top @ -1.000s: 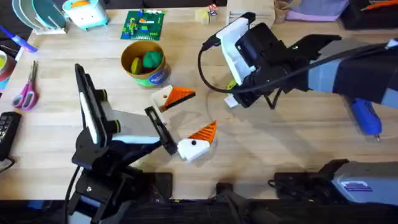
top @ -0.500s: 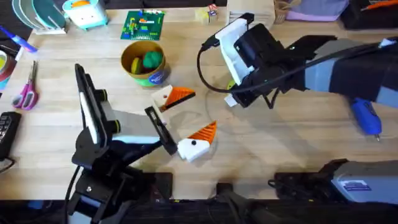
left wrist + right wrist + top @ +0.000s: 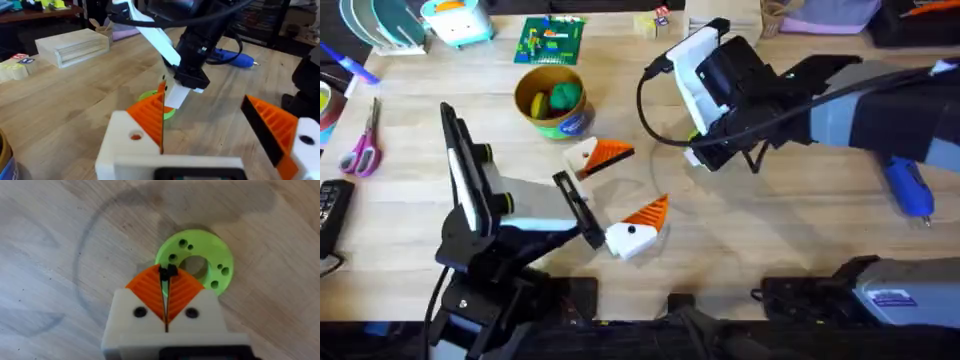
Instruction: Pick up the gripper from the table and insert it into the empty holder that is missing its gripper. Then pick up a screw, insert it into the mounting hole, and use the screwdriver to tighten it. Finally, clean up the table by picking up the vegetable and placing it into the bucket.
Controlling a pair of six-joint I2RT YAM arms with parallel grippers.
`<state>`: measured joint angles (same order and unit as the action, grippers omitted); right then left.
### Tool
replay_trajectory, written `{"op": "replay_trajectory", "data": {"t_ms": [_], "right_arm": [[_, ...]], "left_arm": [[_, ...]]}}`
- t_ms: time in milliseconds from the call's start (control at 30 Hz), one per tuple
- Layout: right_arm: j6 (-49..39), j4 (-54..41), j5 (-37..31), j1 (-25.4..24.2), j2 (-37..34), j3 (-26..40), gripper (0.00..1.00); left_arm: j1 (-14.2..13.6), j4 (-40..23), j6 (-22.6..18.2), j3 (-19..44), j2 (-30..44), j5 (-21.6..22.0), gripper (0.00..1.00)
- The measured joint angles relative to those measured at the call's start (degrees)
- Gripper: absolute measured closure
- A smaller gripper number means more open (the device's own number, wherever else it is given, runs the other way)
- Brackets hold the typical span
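My left gripper point(image 3: 638, 180) stands open above the table point(image 3: 800, 230), both white finger blocks tipped in orange. The ribbed orange gripper point(image 3: 150, 112) sits in the holder point(image 3: 125, 145), whose mounting hole point(image 3: 135, 135) shows orange inside; the other finger block point(image 3: 306, 141) carries a black screw head. My right gripper point(image 3: 166, 275) is shut on a small black screw point(image 3: 168, 271), just above a lime-green disc point(image 3: 215, 255), a little beyond the left fingers. The blue screwdriver point(image 3: 908, 188) lies at the right. The bucket point(image 3: 560, 125) holds a green vegetable point(image 3: 564, 95).
Scissors point(image 3: 362, 145) lie at the left edge, a green building-brick plate point(image 3: 550, 40) behind the bucket, a wooden block point(image 3: 75, 46) at the back. A black cable point(image 3: 645, 100) loops from the right arm's wrist.
The right arm has shifted very slightly; the left arm and the things on the table have not moved.
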<state>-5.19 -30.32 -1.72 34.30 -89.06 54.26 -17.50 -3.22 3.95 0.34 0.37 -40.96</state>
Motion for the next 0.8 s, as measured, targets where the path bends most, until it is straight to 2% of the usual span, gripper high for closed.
{"op": "replay_trajectory", "data": {"t_ms": [167,367,600,800], "right_arm": [[0.0,-3.43,0.04,0.02,0.0,2.03,0.993],[0.0,-10.83,0.04,0.02,0.35,9.78,0.993],[0.02,-21.91,0.02,0.44,0.39,23.24,0.994],[0.02,-30.52,0.08,4.13,0.29,36.19,0.994]], "left_arm": [[0.0,0.0,-0.01,0.0,0.01,-0.01,0.009],[0.0,0.0,0.01,0.0,-0.01,-0.01,0.009],[0.0,0.0,-0.01,0.0,-0.01,-0.01,0.009],[0.0,0.0,-0.01,0.0,-0.01,-0.01,0.009]]}}
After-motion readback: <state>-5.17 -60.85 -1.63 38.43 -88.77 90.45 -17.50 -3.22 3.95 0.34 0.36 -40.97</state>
